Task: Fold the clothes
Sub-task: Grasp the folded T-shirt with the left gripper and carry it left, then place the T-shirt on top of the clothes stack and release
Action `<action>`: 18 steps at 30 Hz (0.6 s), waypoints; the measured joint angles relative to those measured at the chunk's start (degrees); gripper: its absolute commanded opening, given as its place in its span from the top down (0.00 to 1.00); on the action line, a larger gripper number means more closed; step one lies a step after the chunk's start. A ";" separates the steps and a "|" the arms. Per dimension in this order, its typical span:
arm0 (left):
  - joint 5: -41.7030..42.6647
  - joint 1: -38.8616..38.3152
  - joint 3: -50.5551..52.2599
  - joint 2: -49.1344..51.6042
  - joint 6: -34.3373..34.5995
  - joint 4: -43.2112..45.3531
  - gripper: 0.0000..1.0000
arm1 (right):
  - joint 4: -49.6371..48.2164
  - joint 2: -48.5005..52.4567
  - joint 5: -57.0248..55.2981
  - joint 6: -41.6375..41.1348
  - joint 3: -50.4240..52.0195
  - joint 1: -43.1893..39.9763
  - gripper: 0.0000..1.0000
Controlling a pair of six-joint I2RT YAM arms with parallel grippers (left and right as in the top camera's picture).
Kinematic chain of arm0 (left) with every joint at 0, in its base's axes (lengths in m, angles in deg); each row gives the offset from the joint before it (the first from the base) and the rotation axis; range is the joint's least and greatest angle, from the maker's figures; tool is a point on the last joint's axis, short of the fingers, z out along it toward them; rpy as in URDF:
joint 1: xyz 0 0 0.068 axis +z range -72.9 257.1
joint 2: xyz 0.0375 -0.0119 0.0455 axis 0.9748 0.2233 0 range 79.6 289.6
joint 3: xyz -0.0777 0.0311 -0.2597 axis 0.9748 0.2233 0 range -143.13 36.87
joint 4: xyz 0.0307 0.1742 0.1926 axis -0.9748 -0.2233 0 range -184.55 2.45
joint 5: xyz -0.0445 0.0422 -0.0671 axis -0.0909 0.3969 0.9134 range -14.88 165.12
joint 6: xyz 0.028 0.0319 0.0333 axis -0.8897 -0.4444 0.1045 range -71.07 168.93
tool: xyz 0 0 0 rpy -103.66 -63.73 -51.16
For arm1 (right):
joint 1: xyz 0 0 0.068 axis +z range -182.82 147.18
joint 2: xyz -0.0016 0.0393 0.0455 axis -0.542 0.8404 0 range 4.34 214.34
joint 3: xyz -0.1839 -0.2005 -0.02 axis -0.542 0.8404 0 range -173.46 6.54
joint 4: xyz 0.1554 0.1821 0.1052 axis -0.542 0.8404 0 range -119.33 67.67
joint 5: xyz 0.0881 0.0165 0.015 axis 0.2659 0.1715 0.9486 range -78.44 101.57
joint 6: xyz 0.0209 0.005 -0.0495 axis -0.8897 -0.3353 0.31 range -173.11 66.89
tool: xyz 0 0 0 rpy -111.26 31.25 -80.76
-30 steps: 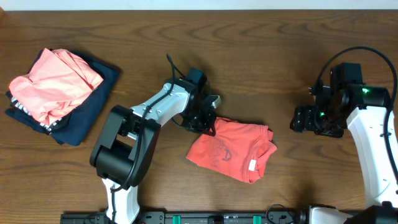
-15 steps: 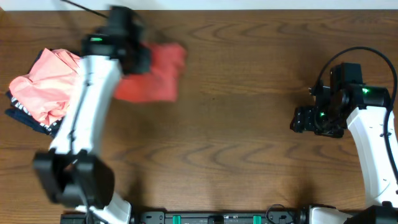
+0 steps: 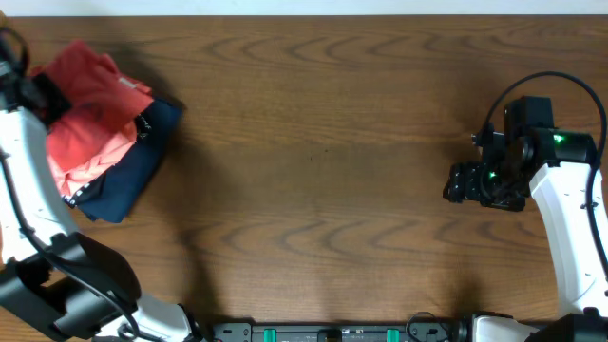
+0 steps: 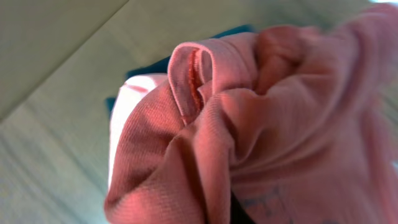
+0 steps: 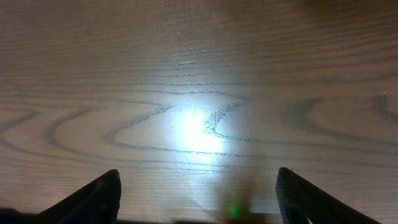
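Note:
The coral-red T-shirt (image 3: 90, 81) is bunched at the far left, on top of the stack of garments. My left gripper (image 3: 47, 95) is at the shirt's left edge, mostly hidden by the cloth. In the left wrist view the shirt (image 4: 261, 137) fills the frame right up against the jaws, with a folded hem (image 4: 193, 74) near the top; only a dark sliver of one finger shows, so the gripper appears shut on the cloth. My right gripper (image 3: 465, 182) hangs open and empty over bare wood at the right (image 5: 199, 199).
A navy garment with black-and-white trim (image 3: 128, 166) lies under the stack, and a paler pink garment (image 3: 90, 169) shows at its lower edge. The wooden table (image 3: 313, 171) runs between the two arms. The table's far edge is along the top.
My left arm has swung the red T-shirt from the table's middle up and across to the far left, onto the stack. The right arm has not moved.

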 measured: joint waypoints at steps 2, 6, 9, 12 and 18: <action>1.60 2.86 0.00 0.98 2.25 -0.33 0.02 | 0.02 0.00 0.00 0.00 0.00 0.00 0.22; 6.14 6.84 0.00 1.81 4.42 -0.59 0.02 | -0.04 0.00 0.02 0.02 0.00 0.00 0.13; 9.79 7.56 0.00 1.84 5.31 -0.57 0.02 | -1.05 0.00 0.04 0.09 0.00 0.00 0.01; 14.56 6.67 0.00 1.86 5.60 -0.59 0.02 | -4.07 0.00 1.14 0.55 0.00 0.00 0.01; 21.31 -1.01 0.00 1.88 3.50 -1.16 0.02 | -18.91 0.00 10.10 0.70 0.04 0.00 0.01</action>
